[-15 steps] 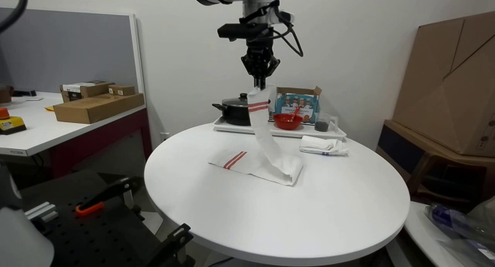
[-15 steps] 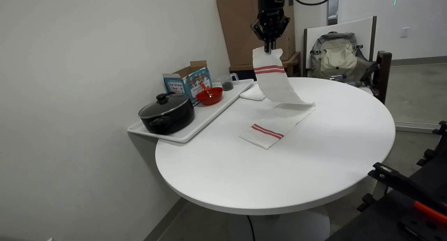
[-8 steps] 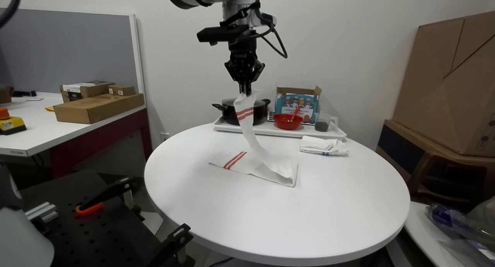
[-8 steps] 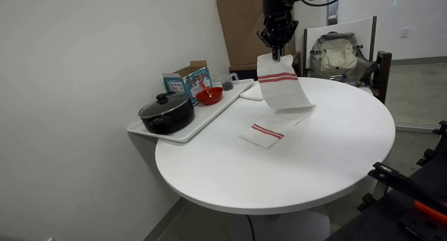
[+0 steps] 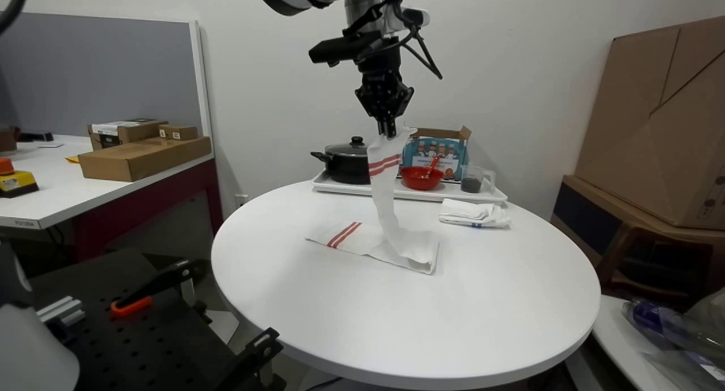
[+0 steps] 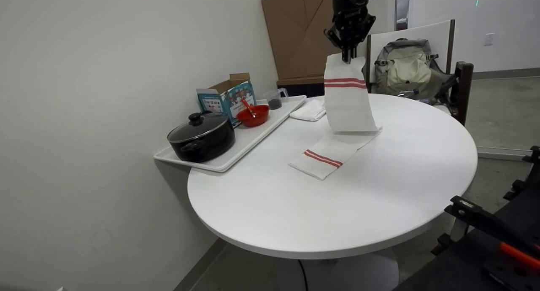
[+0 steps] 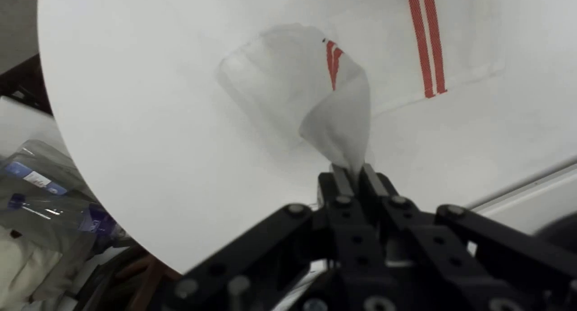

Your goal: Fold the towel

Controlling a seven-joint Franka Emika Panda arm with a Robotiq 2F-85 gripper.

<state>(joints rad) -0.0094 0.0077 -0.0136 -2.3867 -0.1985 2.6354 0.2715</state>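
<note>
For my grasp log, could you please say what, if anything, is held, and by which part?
The gripper holds the red-striped towel near the middle of its raised edge.

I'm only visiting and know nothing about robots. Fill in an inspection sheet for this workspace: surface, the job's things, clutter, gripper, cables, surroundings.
Surface: round white table, seen in both exterior views.
Job's things: striped towel, one end held up, the other lying on the table; fold unfinished.
Clutter: white tray, apparently overhanging the table's edge, with black pot, red bowl, opened box and clear cup; folded cloth near it.
Gripper: shut on the towel's raised end.
Cables: arm cables hang in a loop; cord beneath the table.
Surroundings: backpack, big cardboard box, side desk with cartons.
</note>
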